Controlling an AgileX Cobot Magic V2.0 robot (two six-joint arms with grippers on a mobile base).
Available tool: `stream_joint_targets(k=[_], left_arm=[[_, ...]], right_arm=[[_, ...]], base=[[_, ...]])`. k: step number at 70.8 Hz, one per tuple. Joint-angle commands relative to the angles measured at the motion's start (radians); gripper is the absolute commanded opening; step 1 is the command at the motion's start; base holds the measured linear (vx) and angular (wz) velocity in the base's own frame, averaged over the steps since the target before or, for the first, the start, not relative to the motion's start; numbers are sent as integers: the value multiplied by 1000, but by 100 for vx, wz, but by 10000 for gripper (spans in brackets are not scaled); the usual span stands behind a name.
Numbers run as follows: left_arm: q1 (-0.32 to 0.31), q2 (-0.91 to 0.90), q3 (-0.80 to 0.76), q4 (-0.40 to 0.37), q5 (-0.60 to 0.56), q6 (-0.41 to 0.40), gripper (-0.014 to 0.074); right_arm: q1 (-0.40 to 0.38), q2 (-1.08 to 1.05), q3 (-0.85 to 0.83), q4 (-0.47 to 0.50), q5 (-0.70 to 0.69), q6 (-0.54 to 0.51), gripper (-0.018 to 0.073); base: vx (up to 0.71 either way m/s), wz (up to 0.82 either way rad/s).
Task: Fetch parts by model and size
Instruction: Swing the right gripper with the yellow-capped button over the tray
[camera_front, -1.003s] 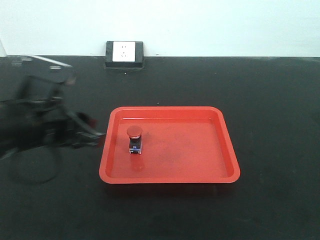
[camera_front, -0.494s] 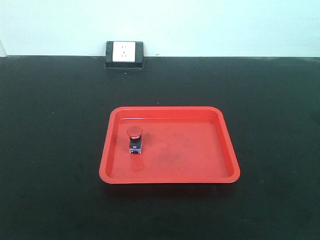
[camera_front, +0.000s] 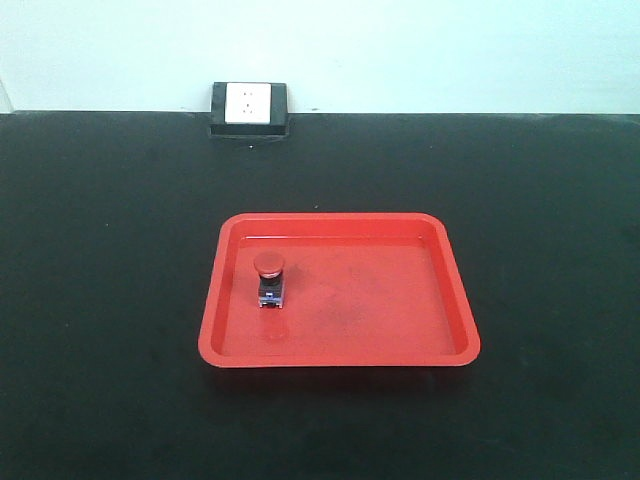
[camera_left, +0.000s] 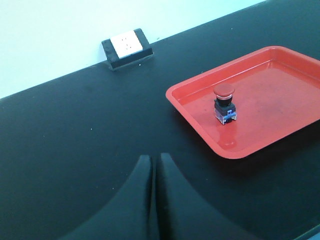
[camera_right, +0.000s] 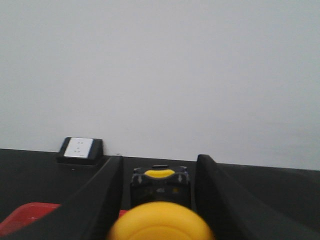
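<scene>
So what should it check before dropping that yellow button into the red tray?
1. Hold of the right pincer on the yellow button: ok.
2. Bare floor in the red tray: ok.
3. The red button upright, in the tray's left half: ok.
4. The left pincer shut, empty, off the tray: ok.
5. The right pincer over the tray: not ok, no arm in front view.

tray (camera_front: 338, 357): glossy red plastic | table (camera_front: 100, 300): matt black | yellow-capped switch (camera_right: 160, 222): smooth plastic

Blurred yellow-capped switch (camera_right: 160, 224), bottom-cropped, body seemingly black.
</scene>
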Motion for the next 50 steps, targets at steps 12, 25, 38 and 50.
stream_joint_targets(k=[12, 25, 38, 50], left_arm=[[0, 12, -22, 21, -72, 3, -3], [0, 12, -22, 21, -72, 3, -3], [0, 12, -22, 17, -61, 3, -4], [0, 12, -22, 17, -61, 3, -4]], right_arm=[[191, 212, -62, -28, -122, -3, -6], [214, 450, -135, -6, -104, -2, -6], [214, 706, -261, 36, -35, -1, -6], [214, 925, -405, 95, 58, 10, -4]], base=[[0, 0], [0, 0], [0, 0], [0, 0]])
